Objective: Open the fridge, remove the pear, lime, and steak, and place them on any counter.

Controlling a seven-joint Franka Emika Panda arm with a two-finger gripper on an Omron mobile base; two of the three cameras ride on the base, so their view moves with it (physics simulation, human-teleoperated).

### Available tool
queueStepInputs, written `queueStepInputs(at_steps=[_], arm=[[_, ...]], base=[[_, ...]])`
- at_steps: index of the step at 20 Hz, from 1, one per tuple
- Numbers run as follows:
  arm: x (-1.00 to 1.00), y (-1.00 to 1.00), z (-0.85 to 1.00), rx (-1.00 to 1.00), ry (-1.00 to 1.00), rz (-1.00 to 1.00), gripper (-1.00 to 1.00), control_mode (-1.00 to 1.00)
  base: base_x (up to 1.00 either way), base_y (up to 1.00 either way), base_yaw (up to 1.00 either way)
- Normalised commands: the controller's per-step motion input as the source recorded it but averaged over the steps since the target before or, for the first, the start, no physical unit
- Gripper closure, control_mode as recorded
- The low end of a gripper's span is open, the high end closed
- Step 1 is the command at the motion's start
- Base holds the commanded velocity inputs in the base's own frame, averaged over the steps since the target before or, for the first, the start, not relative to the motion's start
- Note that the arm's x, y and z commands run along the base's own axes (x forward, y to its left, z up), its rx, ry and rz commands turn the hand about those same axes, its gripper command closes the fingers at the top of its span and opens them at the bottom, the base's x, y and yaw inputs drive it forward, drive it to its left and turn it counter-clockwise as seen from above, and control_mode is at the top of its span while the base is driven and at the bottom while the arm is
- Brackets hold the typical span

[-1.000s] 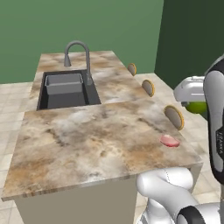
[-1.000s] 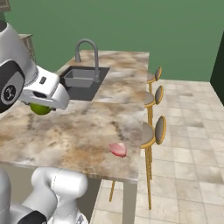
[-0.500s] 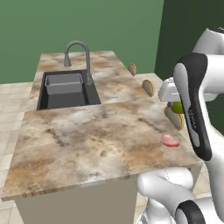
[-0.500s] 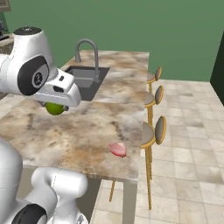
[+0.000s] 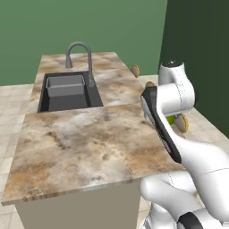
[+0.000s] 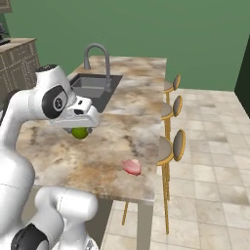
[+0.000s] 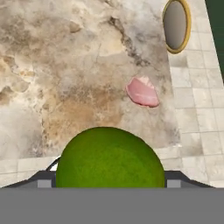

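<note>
A: Where's your lime?
B: Left of centre in your right base view, clamped in the gripper above the counter.
A: And your steak?
B: Flat near the counter's right edge.

The lime at the lower centre is mottled yellow-green; the steak is pink-red with a paler rim. The surface is marbled beige-brown, and the floor at right is pale beige tile.

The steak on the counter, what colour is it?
Pink-red with a paler rim; the steak shows best in the hand view.
</note>
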Motion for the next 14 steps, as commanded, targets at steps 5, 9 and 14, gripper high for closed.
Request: queueStepInputs(at_steps=[5,9,14], arm=[[0.97,-0.17,-0.78,-0.02,0.01,0.07,1.0,-1.0],[0.92,-0.19,-0.39,0.07,0.12,0.17,1.0,-1.0],[0.65,-0.08,-0.51,0.03,0.09,0.17,1.0,-1.0]], base=[[0.0,0.0,0.0],[0.0,0.0,0.0],[0.0,0.0,0.0]])
